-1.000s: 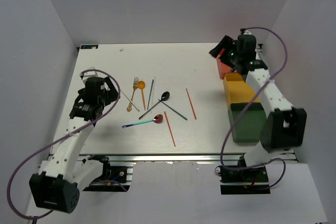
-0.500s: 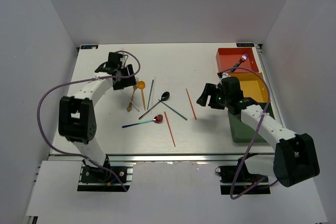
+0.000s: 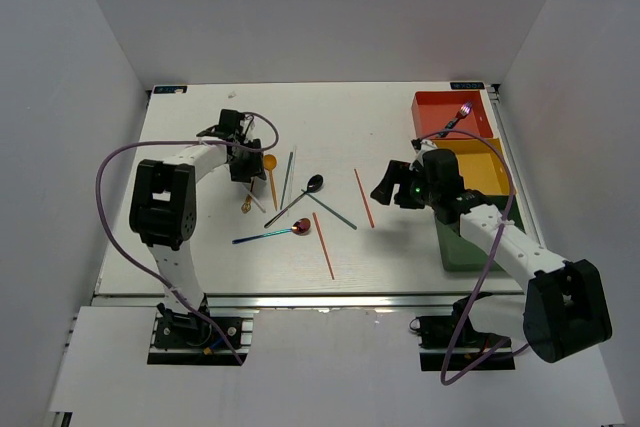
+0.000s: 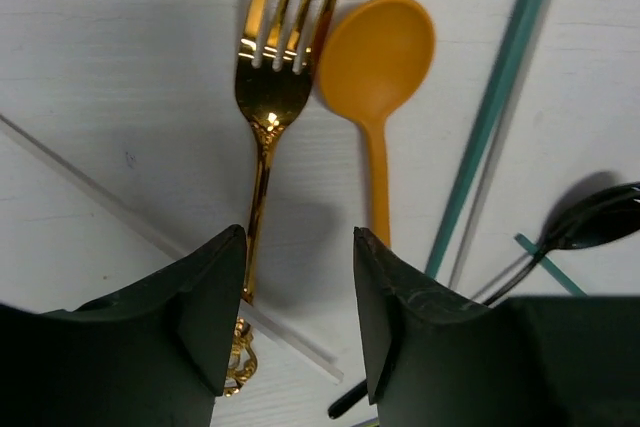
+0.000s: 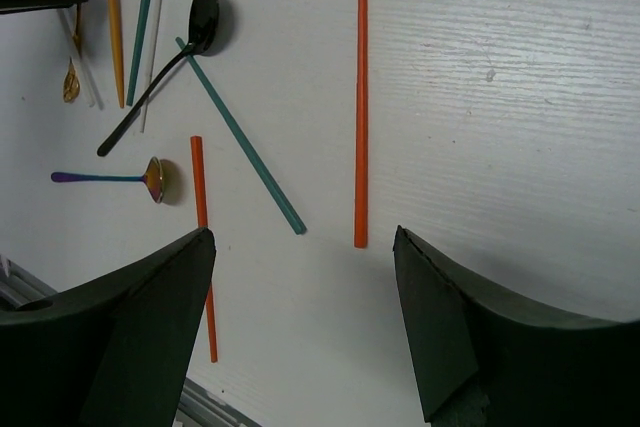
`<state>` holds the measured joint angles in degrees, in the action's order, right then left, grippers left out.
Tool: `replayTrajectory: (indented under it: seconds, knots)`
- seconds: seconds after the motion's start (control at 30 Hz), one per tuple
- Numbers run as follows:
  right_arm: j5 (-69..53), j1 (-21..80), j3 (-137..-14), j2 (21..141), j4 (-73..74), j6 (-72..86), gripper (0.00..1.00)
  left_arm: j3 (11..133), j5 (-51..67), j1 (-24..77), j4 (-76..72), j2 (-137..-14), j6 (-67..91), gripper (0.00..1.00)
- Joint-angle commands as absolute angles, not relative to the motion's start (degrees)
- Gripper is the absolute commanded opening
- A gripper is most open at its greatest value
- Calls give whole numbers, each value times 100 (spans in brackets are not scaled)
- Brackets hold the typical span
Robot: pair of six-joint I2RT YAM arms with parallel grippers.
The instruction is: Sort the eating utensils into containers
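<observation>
White worktop (image 3: 400,257) bearing loose utensils left of centre and three trays in a row along the right edge: red tray (image 3: 440,105), yellow tray (image 3: 482,172), green tray (image 3: 470,249). An iridescent fork (image 3: 458,117) lies in the red tray.

Left wrist view: the left gripper (image 4: 297,237) is low over the gold fork (image 4: 265,97). Its fingers (image 4: 205,307) are moderately apart and grip nothing. The fork's handle runs between them, close to the finger on the view's left. The orange spoon (image 4: 375,57) lies just beside the fork, bowl against tines. A teal chopstick (image 4: 495,97) and the black spoon (image 4: 590,222) lie further right. A clear chopstick (image 4: 90,182) crosses over the fork's handle.

Right wrist view: the right gripper (image 5: 303,237) hangs over the worktop with its fingers (image 5: 130,337) spread wide and empty. The near end of an orange chopstick (image 5: 360,97) lies between them. A second orange chopstick (image 5: 203,247), another teal chopstick (image 5: 240,152) and the iridescent spoon (image 5: 110,178) lie to the view's left.
</observation>
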<state>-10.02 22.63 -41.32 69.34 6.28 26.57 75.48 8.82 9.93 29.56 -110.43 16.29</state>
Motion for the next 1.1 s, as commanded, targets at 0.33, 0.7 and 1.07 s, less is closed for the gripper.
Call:
replayTrajectory:
  seconds: [0.33, 0.7, 1.07]
  knots:
    - [-1187, 2347, -4061, 6829, 193, 2724, 78, 7567, 211, 1011, 2848, -11329, 1476, 41]
    - [-1266, 2373, -4131, 6829, 105, 2848, 78, 7295, -659, 1353, 2558, -11206, 1362, 24]
    - [-1222, 2373, -4192, 6645, 228, 2848, 78, 7286, -659, 1380, 2610, -11338, 1450, 0]
